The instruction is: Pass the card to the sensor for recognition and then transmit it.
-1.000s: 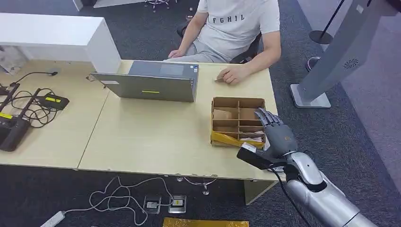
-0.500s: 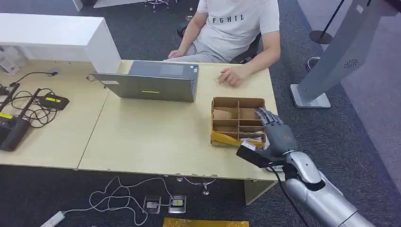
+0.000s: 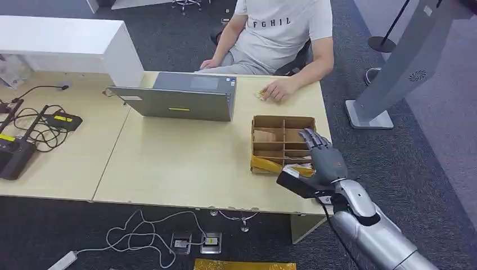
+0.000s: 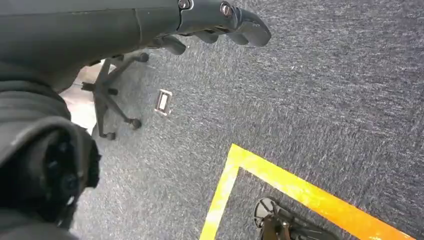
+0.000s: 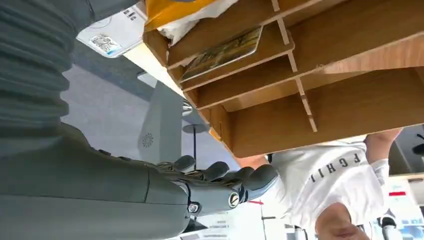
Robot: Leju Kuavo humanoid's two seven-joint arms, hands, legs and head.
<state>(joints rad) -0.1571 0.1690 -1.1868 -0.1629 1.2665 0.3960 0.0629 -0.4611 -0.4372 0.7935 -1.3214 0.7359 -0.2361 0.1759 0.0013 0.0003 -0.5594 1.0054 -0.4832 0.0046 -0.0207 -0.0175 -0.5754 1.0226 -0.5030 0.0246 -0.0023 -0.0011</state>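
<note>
This is an office, likely a test area within one. A pale wooden bench [image 3: 169, 163] stands on dark grey carpet [image 3: 427, 146], with a grey laptop [image 3: 180, 101] on it and a person [image 3: 281, 28] seated behind on a wheeled chair. Black devices with tangled cables [image 3: 34, 126] lie at the bench's far-left end, and a white power strip [image 3: 62, 260] with floor sockets [image 3: 197, 243] sits under it. A white cabinet [image 3: 67, 45] adjoins the bench, a grey kiosk stand [image 3: 405, 67] rises beside it, and yellow tape [image 4: 280, 182] marks the carpet
</note>
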